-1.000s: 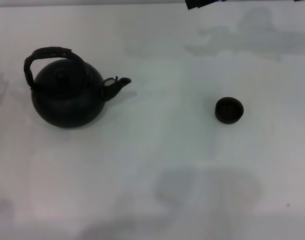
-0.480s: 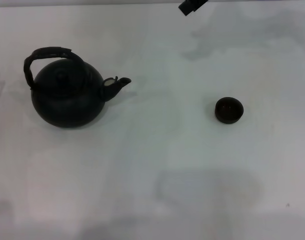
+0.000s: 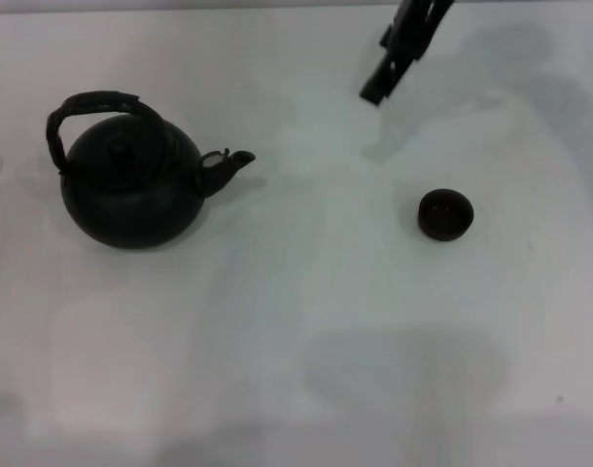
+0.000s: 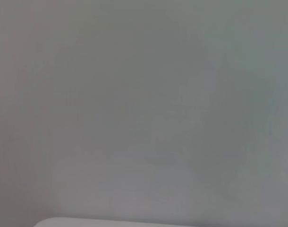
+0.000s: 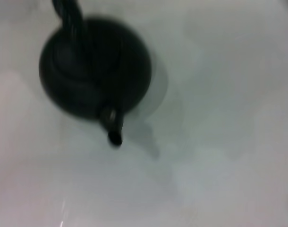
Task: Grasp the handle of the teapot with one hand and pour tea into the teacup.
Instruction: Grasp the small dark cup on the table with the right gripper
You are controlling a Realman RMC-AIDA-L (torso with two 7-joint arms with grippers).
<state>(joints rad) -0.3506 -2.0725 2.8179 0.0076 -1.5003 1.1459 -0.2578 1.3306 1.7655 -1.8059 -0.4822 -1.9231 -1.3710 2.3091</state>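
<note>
While the teapot (image 3: 131, 190) sits on the white desk (image 3: 296, 321) at the left of the head view, its arched handle (image 3: 92, 105) upright and its spout aimed right, the teacup (image 3: 445, 215) stands well apart at right of centre. Entering from the top edge, the right gripper (image 3: 389, 68) hangs beyond the cup; whether its jaws are spread I cannot tell. No left gripper shows.

No text, label, brand, number or sign can be read anywhere: the teapot (image 3: 131, 190), the teacup (image 3: 445, 214) and the white tabletop (image 3: 306, 321) all show plain, unmarked surfaces in every view.
</note>
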